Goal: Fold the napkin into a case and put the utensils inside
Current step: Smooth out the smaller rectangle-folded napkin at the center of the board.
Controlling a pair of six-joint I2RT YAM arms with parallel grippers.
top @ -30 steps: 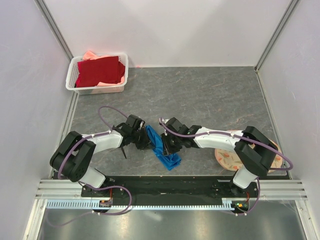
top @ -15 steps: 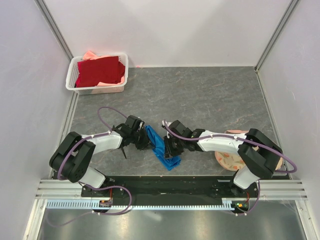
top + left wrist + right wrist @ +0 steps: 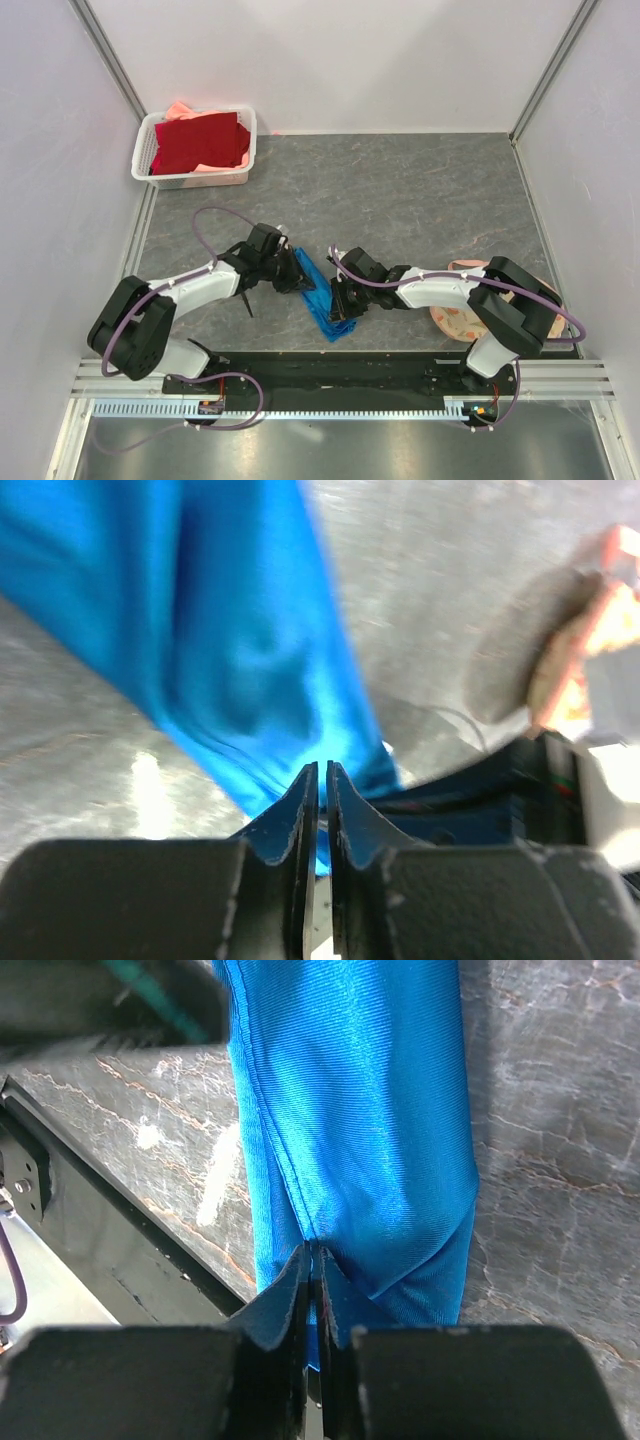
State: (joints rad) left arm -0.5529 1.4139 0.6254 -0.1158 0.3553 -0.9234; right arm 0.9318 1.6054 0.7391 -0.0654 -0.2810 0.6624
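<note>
The napkin (image 3: 318,295), a narrow strip at the overhead view's lower centre, looked soft, light and slippery, and was best pinched at a hemmed edge. The right gripper (image 3: 316,1260) clenched its fold. The left gripper (image 3: 322,772) had its jaws a sliver apart at the cloth's edge, and I could not tell whether it held.

Top cam: fixed, high behind the arm bases, tilted down over the whole table (image 3: 420,190). Far out, so both claws look small. Left wrist cam: sits behind the left claw (image 3: 322,780) and looks along its fingers. Very close and blurred, with the napkin (image 3: 230,630) just past the tips. Right wrist cam: same mount behind the right claw (image 3: 315,1260), same close range but sharp. Napkin runs ahead of the tips, base rail (image 3: 90,1240) off to the claw's side. Shared: all three see napkin and table. Top cam alone shows both claws flanking it.
</note>
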